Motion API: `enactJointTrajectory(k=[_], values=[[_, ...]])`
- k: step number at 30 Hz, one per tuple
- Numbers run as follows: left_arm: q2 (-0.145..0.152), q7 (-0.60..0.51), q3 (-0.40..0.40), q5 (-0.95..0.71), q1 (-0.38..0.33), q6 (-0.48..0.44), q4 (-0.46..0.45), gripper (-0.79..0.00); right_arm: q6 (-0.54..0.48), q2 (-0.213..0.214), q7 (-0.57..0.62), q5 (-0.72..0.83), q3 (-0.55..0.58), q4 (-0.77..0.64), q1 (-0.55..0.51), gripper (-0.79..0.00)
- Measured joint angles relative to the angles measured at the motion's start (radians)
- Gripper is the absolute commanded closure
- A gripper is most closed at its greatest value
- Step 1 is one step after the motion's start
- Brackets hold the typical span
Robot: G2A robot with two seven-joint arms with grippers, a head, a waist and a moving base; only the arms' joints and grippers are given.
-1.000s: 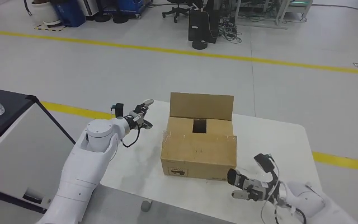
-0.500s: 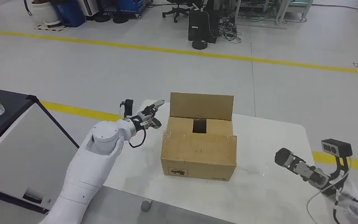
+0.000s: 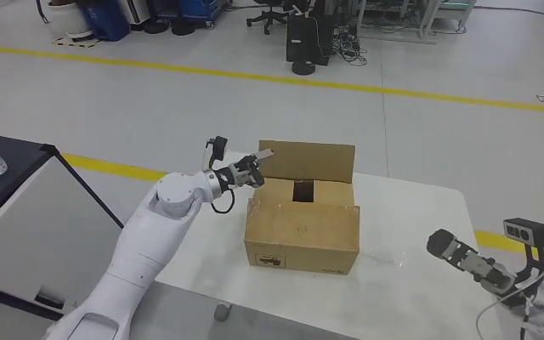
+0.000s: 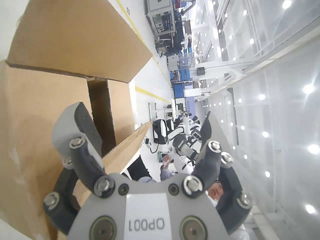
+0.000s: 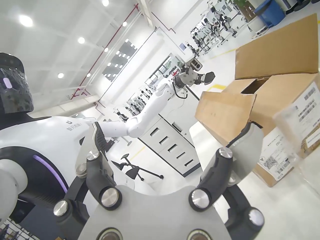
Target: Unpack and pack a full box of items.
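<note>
I see my left gripper [image 3: 257, 159] raised level at the far-left corner of the cardboard box [image 3: 302, 229], fingers apart, box mid-table [image 3: 408, 293], my right gripper [image 3: 442, 244] at near right, fingers spread wide

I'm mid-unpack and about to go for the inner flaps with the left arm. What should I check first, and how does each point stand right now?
1. Open, empty left tool: ok. It sits over the box, near the left end.
2. Open, empty right tool, apart from the box: ok.
3. The rear flap standing upright, out of the way: ok.
4. The front flap folded outward: ok.
5. The inner flaps raised: not ok. Both lie flat across the top, with a narrow gap between them.
6. Anything to see through the gap: cannot tell, it is dark.
</note>
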Motion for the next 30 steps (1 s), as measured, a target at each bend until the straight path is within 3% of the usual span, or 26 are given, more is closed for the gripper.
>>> enactJointTrajectory(k=[8,18,23,30], values=[[-0.015,-0.079,0.072,0.116,-0.090,-0.120,0.102,-0.785,0.000,0.000,0.000,0.000,0.000,0.000,0.000,-0.785],[-0.037,-0.281,0.160,0.124,-0.140,-0.111,0.161,-0.785,0.000,0.000,0.000,0.000,0.000,0.000,0.000,-0.785],[-0.020,-0.357,0.132,0.144,-0.130,-0.085,0.121,-0.785,0.000,0.000,0.000,0.000,0.000,0.000,0.000,-0.785],[0.019,-0.419,0.035,0.095,-0.018,-0.017,-0.046,-0.785,0.000,0.000,0.000,0.000,0.000,0.000,0.000,-0.785]])
